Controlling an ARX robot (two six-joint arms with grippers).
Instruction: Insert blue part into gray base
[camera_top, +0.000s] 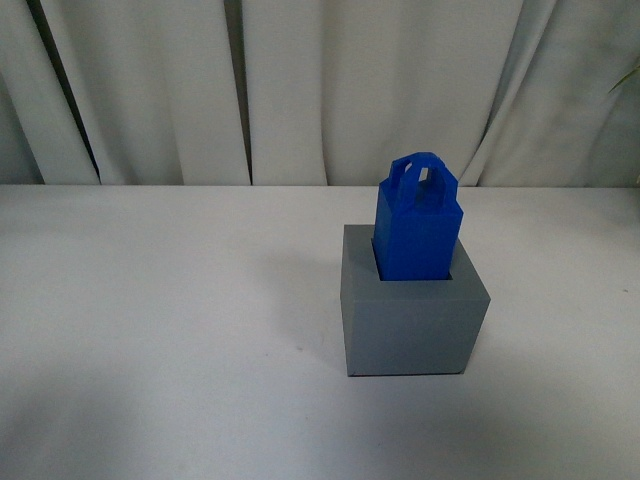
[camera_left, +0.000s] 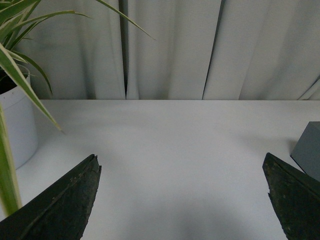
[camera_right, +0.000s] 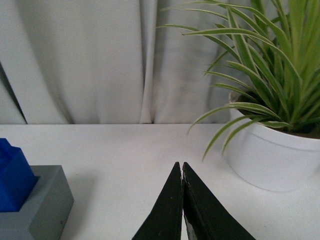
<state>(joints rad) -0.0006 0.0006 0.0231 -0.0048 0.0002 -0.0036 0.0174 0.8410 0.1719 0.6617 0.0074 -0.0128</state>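
The blue part stands upright with its lower end down in the square recess of the gray base, on the white table right of centre in the front view. Neither arm shows in that view. My left gripper is open and empty over bare table; a corner of the gray base shows at the edge of its view. My right gripper is shut and empty, apart from the gray base and the blue part, which sit to one side in its view.
A white table runs back to a pale curtain. A potted plant in a white pot stands near the left gripper. Another potted plant in a white pot stands near the right gripper.
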